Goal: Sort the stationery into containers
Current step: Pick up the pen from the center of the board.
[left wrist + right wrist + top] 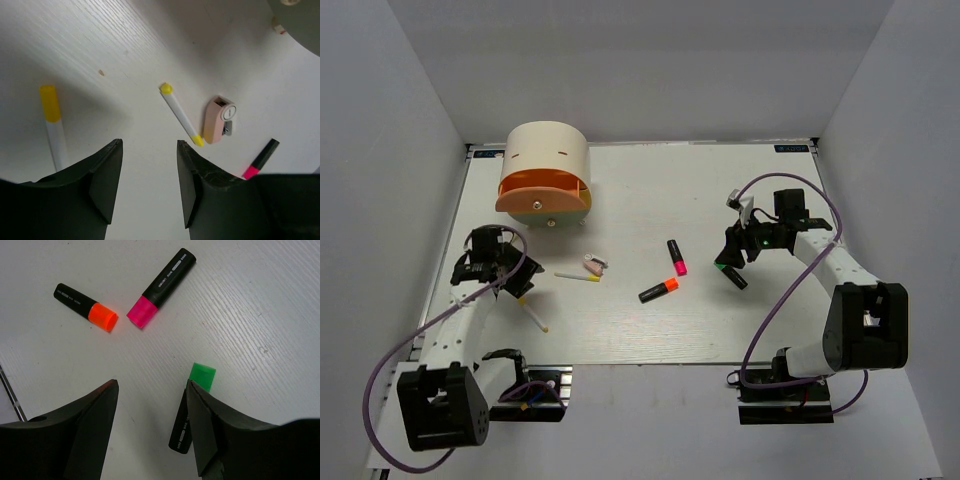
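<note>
Right gripper (152, 386) stood apart | green marker (201, 377) partly under one finger | left gripper (149, 145) apart, yellow stick (55, 131) beside it.

white table (650, 190), pale walls (650, 60)

The tabletop (270, 305) is matt white with a fine wood-grain texture. The pink-capped marker (161, 287) has a smooth black plastic barrel. The fingers (92, 430) of the right gripper (151, 385) look like matt black plastic.

Wide gap between organiser (548, 155) and markers (676, 257).
</note>
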`<state>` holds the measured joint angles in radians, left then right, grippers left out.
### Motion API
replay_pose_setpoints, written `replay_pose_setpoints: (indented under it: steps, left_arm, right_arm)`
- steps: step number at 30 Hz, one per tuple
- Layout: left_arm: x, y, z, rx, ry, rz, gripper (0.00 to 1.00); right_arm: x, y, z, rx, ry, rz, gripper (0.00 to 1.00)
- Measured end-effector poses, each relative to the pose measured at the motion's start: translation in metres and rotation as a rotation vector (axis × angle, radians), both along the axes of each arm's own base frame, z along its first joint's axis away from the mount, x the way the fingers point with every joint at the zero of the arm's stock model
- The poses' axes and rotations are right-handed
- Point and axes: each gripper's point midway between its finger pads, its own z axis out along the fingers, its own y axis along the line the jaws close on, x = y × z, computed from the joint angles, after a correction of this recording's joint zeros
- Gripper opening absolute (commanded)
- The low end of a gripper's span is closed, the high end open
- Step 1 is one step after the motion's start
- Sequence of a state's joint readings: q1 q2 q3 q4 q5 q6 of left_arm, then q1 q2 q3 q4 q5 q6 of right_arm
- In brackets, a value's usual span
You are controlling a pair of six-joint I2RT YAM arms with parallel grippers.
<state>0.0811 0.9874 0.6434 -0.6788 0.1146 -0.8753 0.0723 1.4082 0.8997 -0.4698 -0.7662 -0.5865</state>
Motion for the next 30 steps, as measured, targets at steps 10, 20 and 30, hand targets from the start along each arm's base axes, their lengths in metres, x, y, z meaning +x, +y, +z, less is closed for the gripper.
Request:
replay_pose_setpoints:
  steps: [10, 20, 30]
  left_arm:
    - [0.013, 0.036, -0.001, 0.116, -0.013, 0.207, 0.6]
    - [0.042, 0.095, 0.017, 0.222, -0.181, 0.602, 0.68]
    - [0.079, 0.123, -0.004, 0.258, -0.125, 0.738, 0.76]
  right_arm:
    - [0.0, 0.0, 0.0, -0.001, -0.001, 0.0, 0.63]
    - [-0.003, -0.001, -0.005, -0.009, -0.004, 0.009, 0.54]
    - [-0.006, -0.007, -0.013, -0.033, -0.002, 0.008, 0.45]
